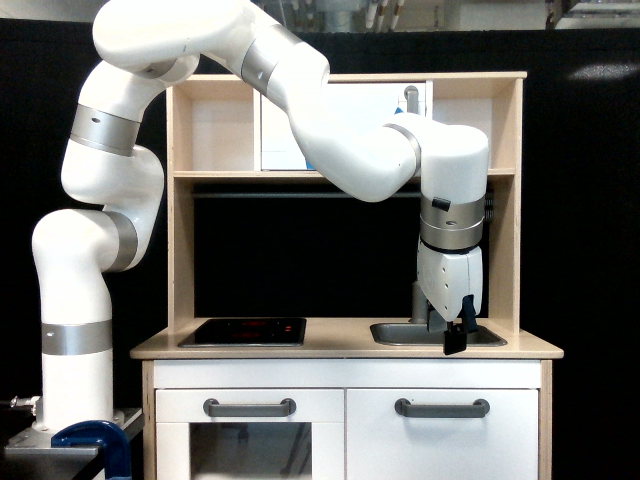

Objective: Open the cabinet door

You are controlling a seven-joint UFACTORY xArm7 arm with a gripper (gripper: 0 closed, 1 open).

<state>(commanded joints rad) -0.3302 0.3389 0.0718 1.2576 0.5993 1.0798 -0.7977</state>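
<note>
Low over the counter [300, 348], the gripper [456, 338] hangs point-down from the white arm [340, 150], its black fingers [454, 342] reaching just in front of the counter's front edge. They read as two dark shapes from this side, and they are apart. Nothing is visibly held between them.

Straight below the fingers, and apart from them, sits the cabinet door [445, 440], a plain white panel that lies flush with the front and is shut. Its grey bar handle [442, 407] runs level near the top edge, a short way under the fingertips with the white strip of the counter front between them.

Just behind the fingers is the sink [400, 333], set into the counter, with the tap [418, 298] partly hidden by the wrist. Well off toward the exterior view's left of the fingers lies the dark hob [245, 331], and below it the windowed oven door [248, 440] with a similar grey handle. High above the fingers, on the upper shelf [230, 174], a white door [345, 110] shows behind the arm's forearm.
</note>
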